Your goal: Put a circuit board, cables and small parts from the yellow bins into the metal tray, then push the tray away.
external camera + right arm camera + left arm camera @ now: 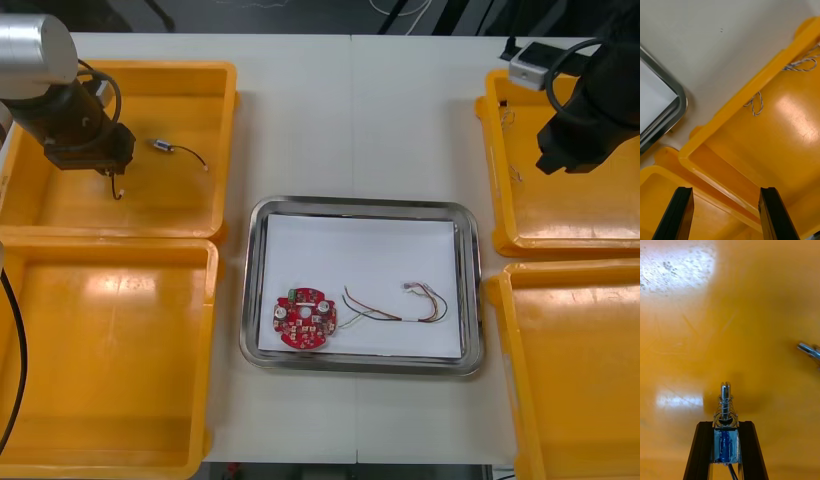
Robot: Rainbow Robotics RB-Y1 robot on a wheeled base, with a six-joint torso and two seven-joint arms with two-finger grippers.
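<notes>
- Left gripper (725, 426) is clamped on a small silver metal part with a spring and blue body (725, 399), low over the mid-floor of the far-left yellow plastic bin (222, 130). The pinch sits on the blue body and the tip is free, probably so it lifts clean.
- A second small metal part with a black lead (165, 147) lies loose between that gripper and the bin's tray-side wall, apart from the fingers.
- That wall blocks the straight path, so the gripper likely has to rise over the rim.
- Shiny rectangular metal tray, white inside (470, 215), sits mid-table. It holds a round red circuit board (303, 319) at the near-left corner and thin red and yellow cables (425, 293) toward the near-right. The far half is bare, with room for a drop.
- Right gripper (725, 195) is spread wide and empty over the far-right yellow bin (752, 93). A twisted blue and white cable (757, 103) lies against that bin's tray-side wall.
</notes>
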